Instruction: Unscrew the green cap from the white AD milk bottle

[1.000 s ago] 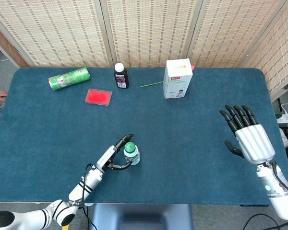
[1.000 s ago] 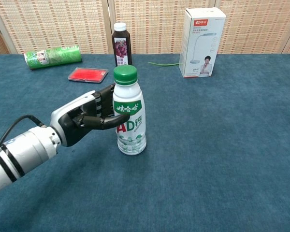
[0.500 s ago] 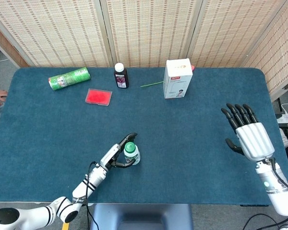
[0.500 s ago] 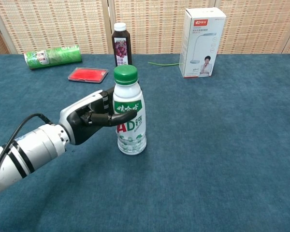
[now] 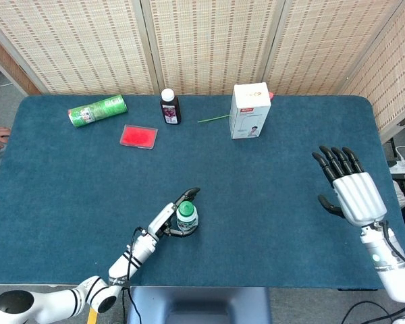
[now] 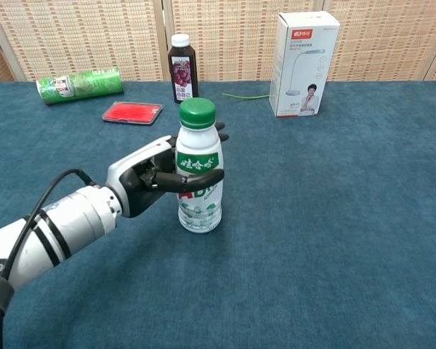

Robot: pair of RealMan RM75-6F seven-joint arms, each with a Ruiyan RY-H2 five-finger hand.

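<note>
The white AD milk bottle (image 6: 199, 182) stands upright near the table's front edge, its green cap (image 6: 197, 113) screwed on; from above the cap (image 5: 186, 208) hides most of the bottle. My left hand (image 6: 154, 176) wraps the bottle's middle from the left, thumb across the front label and fingers behind it. The same left hand (image 5: 173, 219) shows beside the bottle in the head view. My right hand (image 5: 347, 189) hovers far to the right with fingers spread, holding nothing, and is absent from the chest view.
Along the back stand a dark juice bottle (image 6: 181, 67), a white lamp box (image 6: 304, 64), a lying green can (image 6: 80, 84), a flat red case (image 6: 132, 112) and a green straw (image 6: 247, 95). Open table lies between the hands.
My left hand has slid further in and closed around the bottle, thumb now across the label. The bottle has shifted slightly right. My right hand has drifted slightly.
</note>
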